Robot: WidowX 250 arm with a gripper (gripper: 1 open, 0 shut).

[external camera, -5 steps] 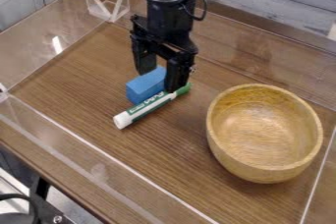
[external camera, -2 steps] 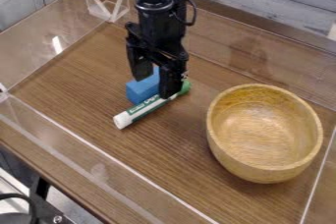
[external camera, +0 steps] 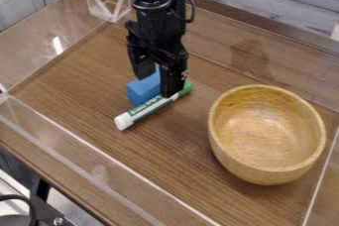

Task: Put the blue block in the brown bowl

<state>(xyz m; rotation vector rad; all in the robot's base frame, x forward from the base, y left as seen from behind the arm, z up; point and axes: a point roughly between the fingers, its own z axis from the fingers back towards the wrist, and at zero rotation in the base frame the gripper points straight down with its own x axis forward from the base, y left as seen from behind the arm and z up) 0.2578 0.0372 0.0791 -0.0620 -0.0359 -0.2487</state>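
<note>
Tool (external camera: 161,68) above the block (external camera: 145,89) — jaws spread wide, nothing gripped; whether its tips touch the block cannot be told.

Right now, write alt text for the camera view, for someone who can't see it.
A black robot arm reaches down with its open claw at a bright-blue block on a wooden table. A white marker with a green cap lies diagonally beside the block; a large brown wooden bowl sits to the right.
</note>
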